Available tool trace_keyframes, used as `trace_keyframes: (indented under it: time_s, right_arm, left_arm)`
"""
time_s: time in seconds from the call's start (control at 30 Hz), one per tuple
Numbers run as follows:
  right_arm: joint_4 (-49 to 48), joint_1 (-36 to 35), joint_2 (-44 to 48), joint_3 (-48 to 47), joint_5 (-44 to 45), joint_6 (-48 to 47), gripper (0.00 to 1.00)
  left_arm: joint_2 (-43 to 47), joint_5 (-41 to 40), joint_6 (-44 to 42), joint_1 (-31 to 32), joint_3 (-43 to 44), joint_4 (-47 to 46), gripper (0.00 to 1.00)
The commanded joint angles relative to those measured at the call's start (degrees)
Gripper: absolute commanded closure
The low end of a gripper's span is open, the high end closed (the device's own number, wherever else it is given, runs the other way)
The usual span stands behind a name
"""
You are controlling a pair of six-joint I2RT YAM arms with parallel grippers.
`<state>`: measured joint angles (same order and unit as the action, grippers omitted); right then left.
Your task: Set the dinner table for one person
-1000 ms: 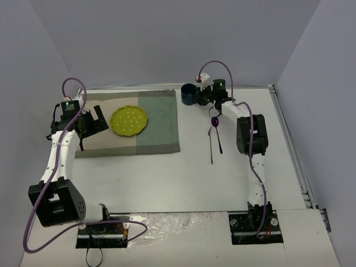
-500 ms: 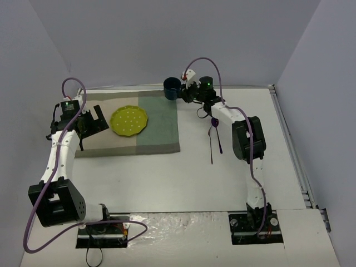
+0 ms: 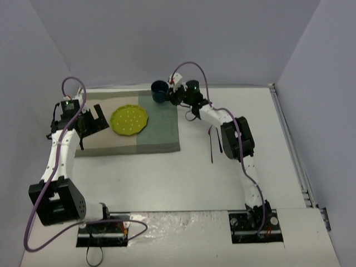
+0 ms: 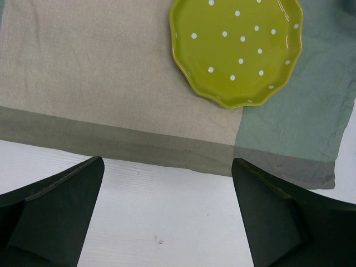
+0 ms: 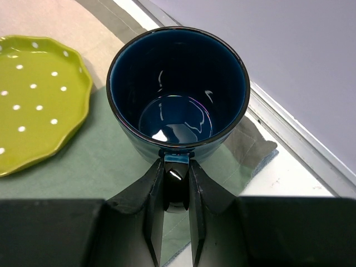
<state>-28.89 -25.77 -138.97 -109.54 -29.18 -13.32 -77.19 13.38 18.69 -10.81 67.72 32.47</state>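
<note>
My right gripper (image 3: 171,92) (image 5: 177,183) is shut on the handle of a dark blue mug (image 3: 159,91) (image 5: 178,89), held upright over the far right corner of the beige and green placemat (image 3: 158,125) (image 5: 105,161). A lime green dotted plate (image 3: 129,120) (image 4: 238,47) (image 5: 33,97) lies on the placemat. My left gripper (image 3: 92,123) (image 4: 167,222) is open and empty over the white dinner table (image 3: 183,178) (image 4: 161,211), at the placemat's left edge. Purple cutlery (image 3: 211,146) lies on the table right of the placemat, partly hidden by my right arm.
The table's metal rim (image 3: 292,139) runs along the right side, and its far rim (image 5: 300,139) lies just behind the mug. Grey walls close in the back and sides. The arm bases sit at the near edge.
My right gripper has carried the mug leftward, from beside the placemat's far right corner to over that corner. The left arm has not moved.
</note>
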Motion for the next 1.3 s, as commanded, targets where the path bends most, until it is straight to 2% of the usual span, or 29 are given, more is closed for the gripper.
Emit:
trace_keyframes:
  time_s: [0.0,0.37,0.77,1.13,1.27]
  right_arm:
    - [-10.16,-0.31,0.16,-6.59,2.77,0.08,1.0]
    - [-6.44,-0.24,-6.22,-13.76,7.19,-1.09,1.0]
    - [-6.47,0.75,-7.37,-15.35,11.4,0.16,1.0]
    - [-5.23,1.58,-9.28,-16.58,10.36,2.4,1.0]
    - [-4.79,1.6,-9.18,-16.05,9.45,2.6,0.83]
  left_arm:
    - [1.02,0.42,0.47,-0.43,0.83,-2.69,0.03]
    - [0.81,0.51,0.56,-0.44,0.83,-2.67,0.03]
    - [0.46,0.83,0.74,-0.41,0.89,-2.59,0.03]
    - [0.37,0.97,0.74,-0.44,0.92,-2.48,0.03]
    - [0.3,0.95,0.74,-0.44,0.92,-2.33,0.03]
